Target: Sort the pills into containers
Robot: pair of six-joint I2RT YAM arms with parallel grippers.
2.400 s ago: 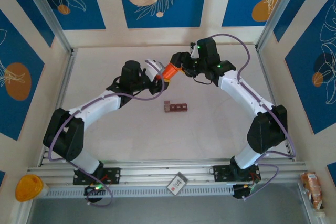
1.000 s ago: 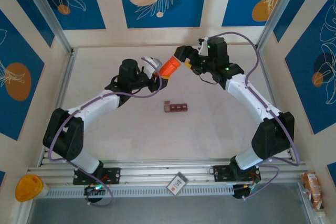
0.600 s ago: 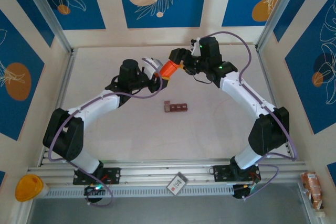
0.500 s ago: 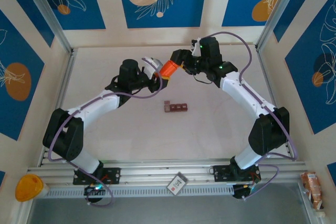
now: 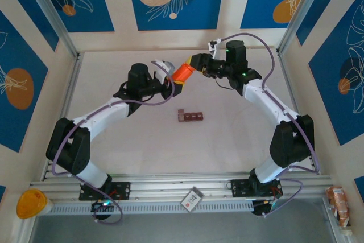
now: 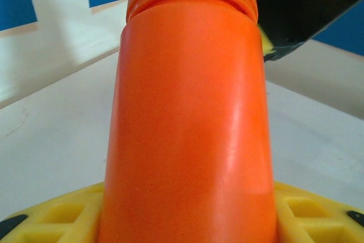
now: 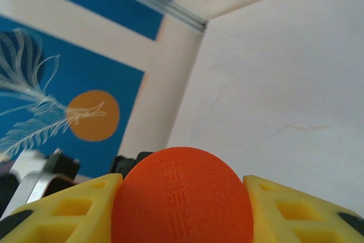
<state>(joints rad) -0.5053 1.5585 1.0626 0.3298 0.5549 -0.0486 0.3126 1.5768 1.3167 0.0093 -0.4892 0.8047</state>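
Count from the top view: 2 arms, so 2 hands, one left hand (image 5: 170,85) and one right hand (image 5: 197,61). Orange bottle (image 5: 183,73): 1. Containers (image 5: 191,116): 1 strip on the surface (image 5: 142,146), four compartments in a row (as far as this view resolves them). Along the near rail: 1 yellow round item (image 5: 31,203), 1 small card (image 5: 192,198), 1 orange packet (image 5: 339,204). Blue patterned panels (image 5: 170,12) across the back wall: 3.

Arms angle inward; left pincer (image 5: 170,78) clamps the orange bottle (image 5: 183,72); right pincer (image 5: 194,62) grips its cap (image 7: 182,197).
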